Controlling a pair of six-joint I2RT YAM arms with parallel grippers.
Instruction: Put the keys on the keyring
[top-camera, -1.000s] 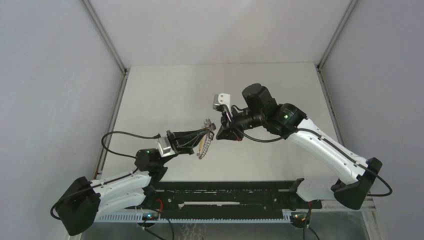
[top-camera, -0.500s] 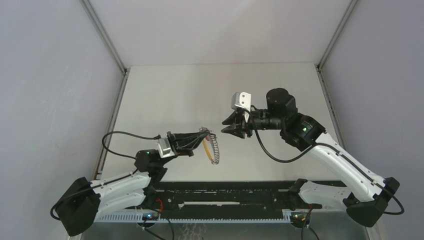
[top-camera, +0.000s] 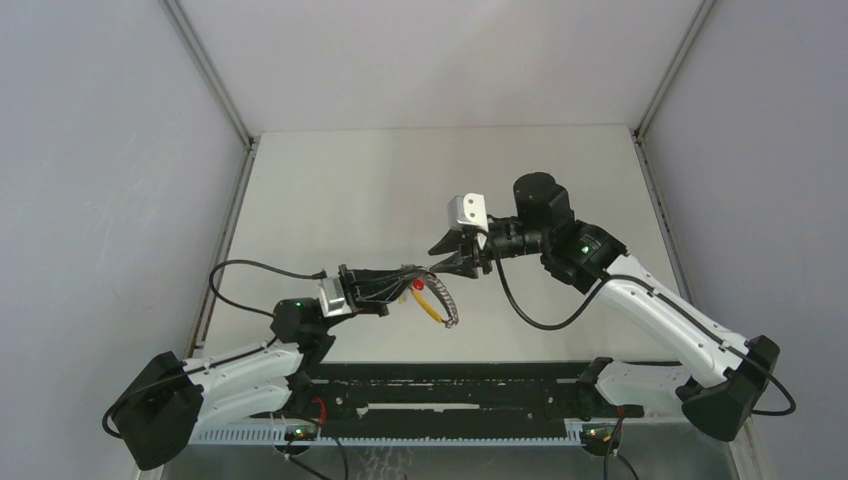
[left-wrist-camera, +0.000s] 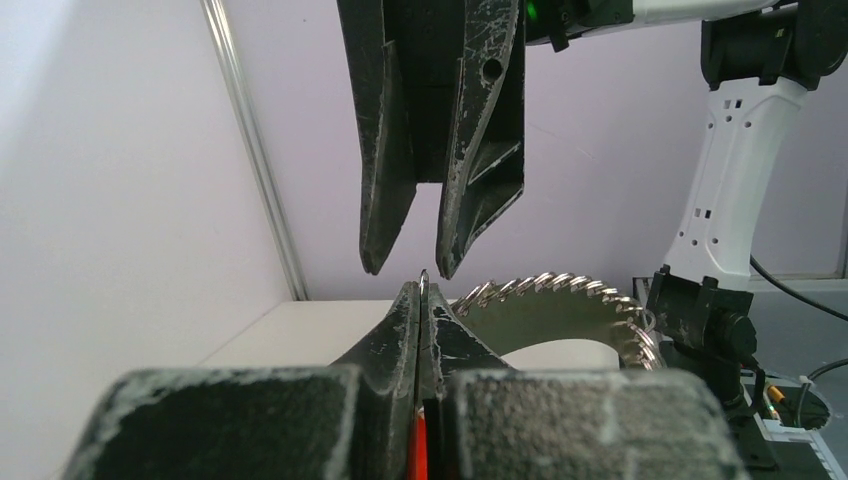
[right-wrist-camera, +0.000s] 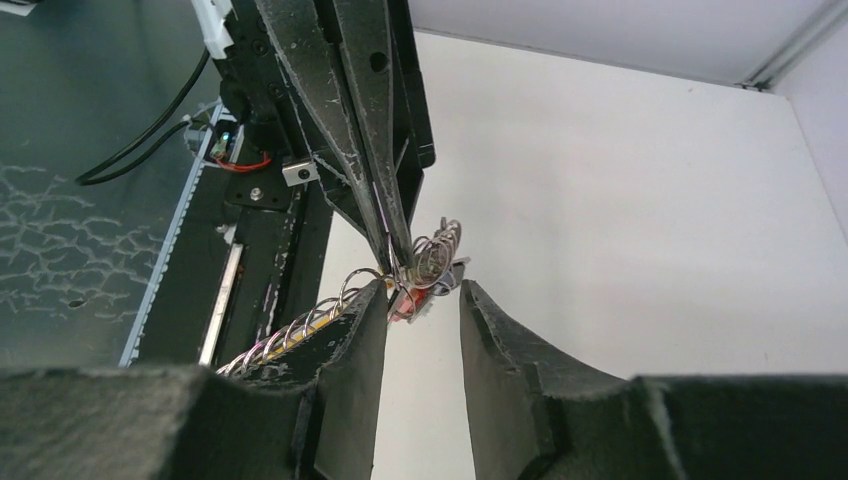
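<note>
Grey wire coils of the keyring (top-camera: 450, 305) are hanging in a curve above the desk (top-camera: 350, 190), just below the middle of the overhead view. A yellow section (top-camera: 433, 310) is running along the inside of the loop.

The left claw (top-camera: 408, 284) is reaching in from the lower left and is pressing its jaws fully together. It is pinching a thin bit of the keyring's wire, and a sliver of metal is poking out between the tips in its own wrist view. The coiled arc is curling away to the right of the tips in that view. A red piece (left-wrist-camera: 415, 452) is showing low down between the jaws.

The right claw (top-camera: 447, 263) is coming in from the right of the overhead view, tip to tip with the left one. Its jaws are standing partly apart with a clear gap, and nothing is sitting between them. In its wrist view a small bunch of wire loops (right-wrist-camera: 437, 252) is clustering at the left claw's tips, just beyond that gap. The coil is passing behind one right finger (right-wrist-camera: 350, 340); I cannot tell whether they are touching.
</note>
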